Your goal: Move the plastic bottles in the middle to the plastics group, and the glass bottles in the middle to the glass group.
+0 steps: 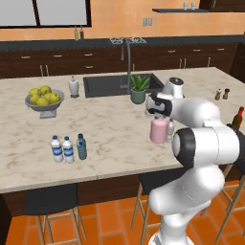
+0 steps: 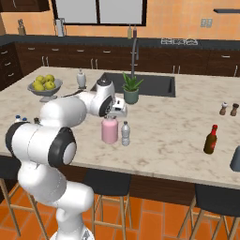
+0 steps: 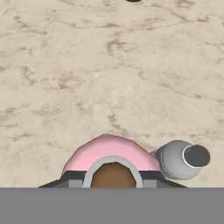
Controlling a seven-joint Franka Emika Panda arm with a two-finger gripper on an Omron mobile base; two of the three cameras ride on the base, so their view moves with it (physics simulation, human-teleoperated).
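Note:
The wide pink bottle [image 1: 159, 130] stands upright mid-counter, and my gripper [image 1: 158, 115] is shut on its narrow neck from above. In the hand view the pink bottle [image 3: 109, 153] sits between my gripper [image 3: 113, 181] fingers. The clear greyish bottle [image 2: 125, 133] stands just beside the pink bottle [image 2: 109, 131], close but apart in the hand view [image 3: 179, 159]. Near the counter's front left, two blue-labelled water bottles [image 1: 62, 149] stand together, with the dark blue-teal bottle [image 1: 82, 146] right next to them. The dark brown red-necked bottle [image 2: 211, 139] stands far right.
A bowl of lemons [image 1: 44, 103] and a soap dispenser [image 1: 73, 87] stand at the left back. The sink [image 1: 107, 83] and a potted plant [image 1: 138, 91] lie behind the pink bottle. Salt and pepper shakers [image 1: 221, 94] are at the right. Stools stand under the counter's front edge.

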